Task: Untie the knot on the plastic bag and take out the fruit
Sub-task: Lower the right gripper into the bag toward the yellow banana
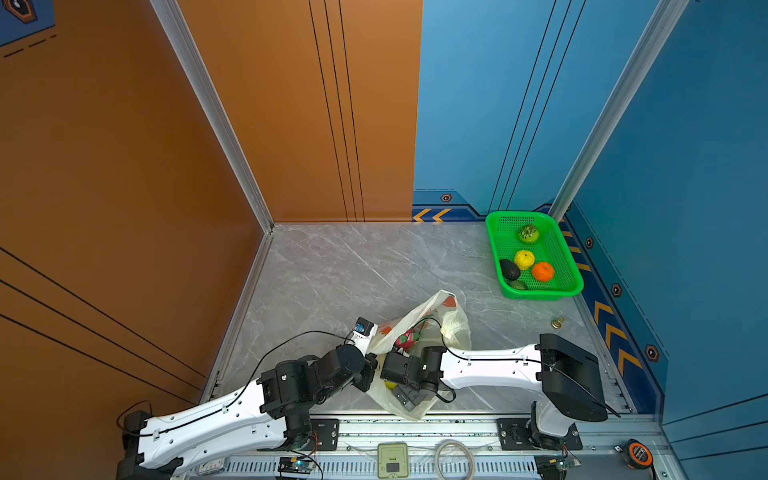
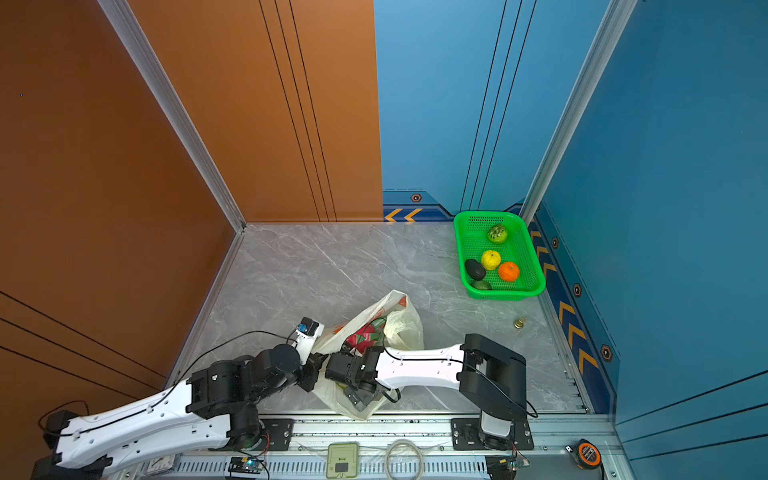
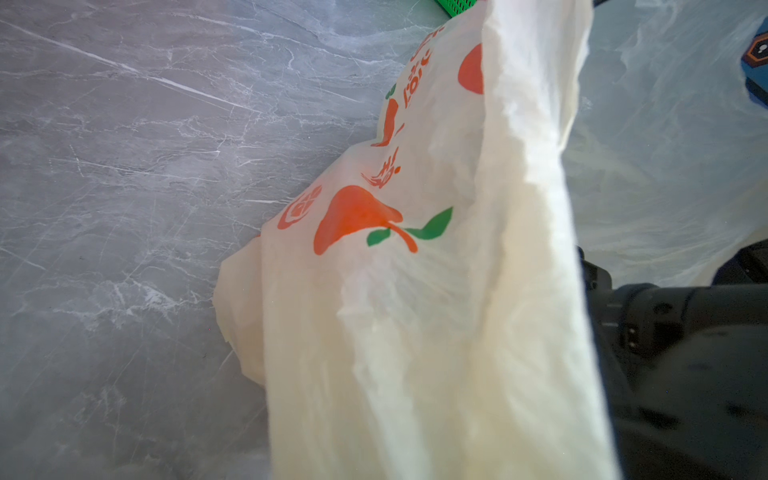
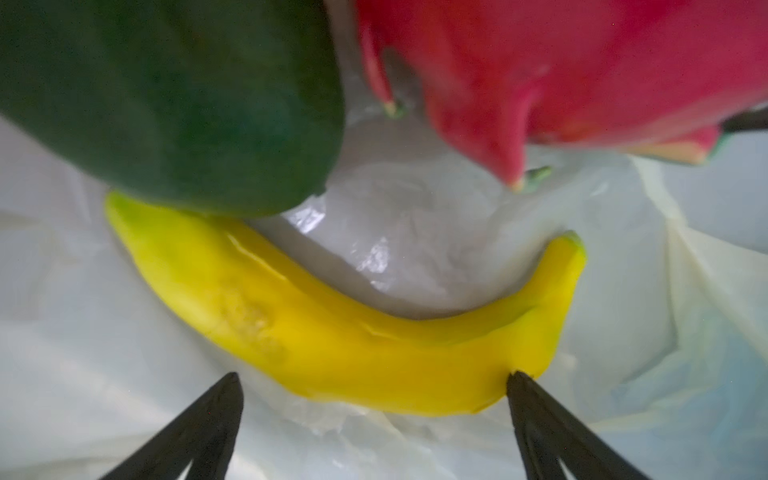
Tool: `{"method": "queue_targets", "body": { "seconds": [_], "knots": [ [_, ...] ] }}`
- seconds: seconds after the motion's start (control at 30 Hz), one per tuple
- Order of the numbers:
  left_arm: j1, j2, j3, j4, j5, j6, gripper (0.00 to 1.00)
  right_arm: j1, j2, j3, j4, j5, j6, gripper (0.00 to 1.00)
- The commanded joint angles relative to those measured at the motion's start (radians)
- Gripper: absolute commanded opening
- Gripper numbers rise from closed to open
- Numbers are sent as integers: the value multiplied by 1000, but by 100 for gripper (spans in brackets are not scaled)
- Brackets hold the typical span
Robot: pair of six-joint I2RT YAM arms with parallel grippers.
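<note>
Robot midway through emptying the plastic bag (image 1: pixel 455 328)

No knot shows, and the bag gapes open at the near middle of the surface (image 1: pixel 353 270), so the untying looks done. Five fruits (image 1: pixel 523 259) sit in the green basket (image 1: pixel 569 286) at the far right. The left pincer (image 1: pixel 372 368) is clenched, seemingly on the bag's left rim, holding the mouth up. The right pincer (image 4: pixel 372 374), released and spread wide, reaches inside over a banana (image 4: pixel 374 345), grasping nothing. A dark green avocado (image 4: pixel 166 104) and a dragon fruit (image 4: pixel 582 75) lie beside the banana. At least these three pieces remain to lift out.
</note>
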Motion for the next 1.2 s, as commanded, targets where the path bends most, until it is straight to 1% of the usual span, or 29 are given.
{"method": "queue_targets", "body": {
  "seconds": [0.0,0.1,0.17,0.23,0.37,0.47,0.6,0.67,0.7,0.83,1.0,1.17],
  "knots": [
    [-7,-11,-8,-20,21,12,0,-45,-24,-13,2,55,68,97],
    [-6,-12,-7,-21,22,18,0,-71,-40,-21,20,31,100,96],
    [-7,-12,-7,-20,22,23,0,-70,-43,-8,19,17,88,96],
    [-7,-12,-5,-21,19,26,0,-61,-41,5,19,-2,51,95],
    [-8,-14,0,-20,17,28,0,-25,-28,18,14,-37,-63,95],
    [-6,-14,2,-19,12,31,0,-45,-12,8,-6,-87,-71,94],
    [-7,-15,1,-18,13,25,0,-60,-26,13,-12,-38,-23,94],
    [-9,-15,-1,-19,13,22,0,-68,-38,23,-9,-26,-4,95],
    [-8,-17,-1,-18,11,22,0,-77,-45,26,-7,-33,10,96],
    [-8,-14,7,-19,8,25,0,-136,-73,33,-12,-118,98,95],
    [-11,-11,14,-15,9,22,0,-191,-119,20,-30,-180,226,96],
    [-18,-5,15,-6,16,16,0,-195,-113,16,-26,-210,373,95]
  ]
}}
